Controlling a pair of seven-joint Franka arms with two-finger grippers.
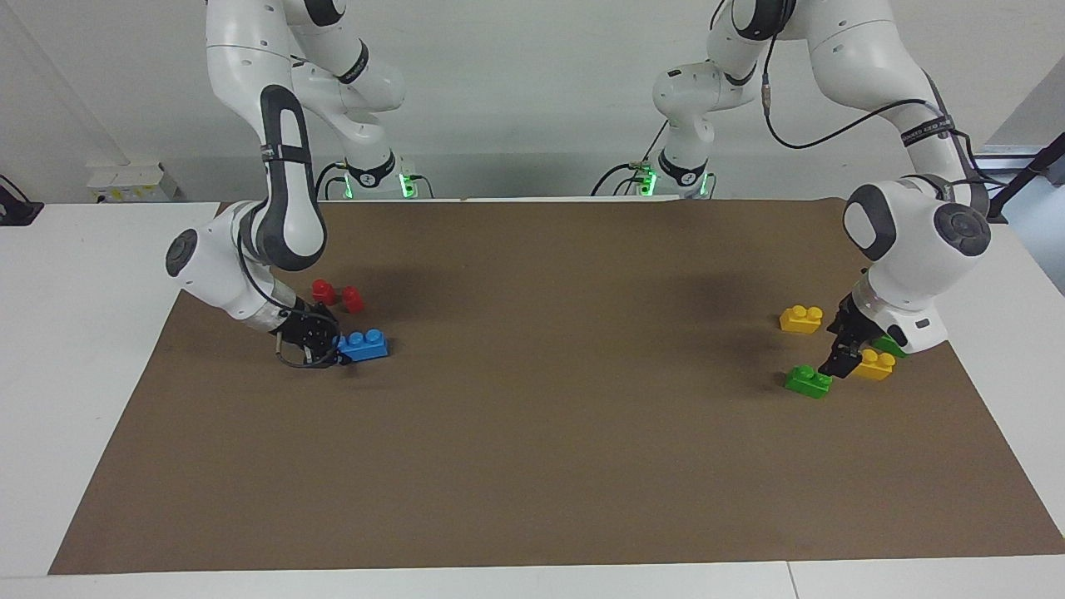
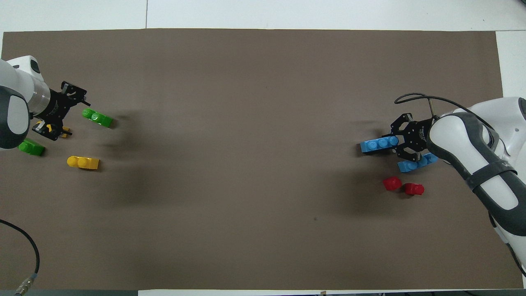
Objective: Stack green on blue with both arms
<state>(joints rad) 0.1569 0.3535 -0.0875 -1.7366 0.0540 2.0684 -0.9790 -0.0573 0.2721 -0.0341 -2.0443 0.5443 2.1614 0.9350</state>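
Likely both light, stiff, slick plastic: right gripper point(image 1: 330, 348) at right-arm end of bench looks closed on blue point(image 1: 363, 345) by its end, left gripper point(image 1: 840, 363) fingers apart beside green point(image 1: 808, 380) near left-arm edge, so pinch its flat sides below studs

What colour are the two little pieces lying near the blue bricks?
Red; the overhead view shows them best.

Second blue brick point(image 2: 416, 163) almost wholly in view beside the right arm's tool point(image 2: 400, 142), one green brick point(image 1: 889, 345) mostly hidden by the left arm's wrist, one yellow brick point(image 2: 64, 130) nearly covered overhead.
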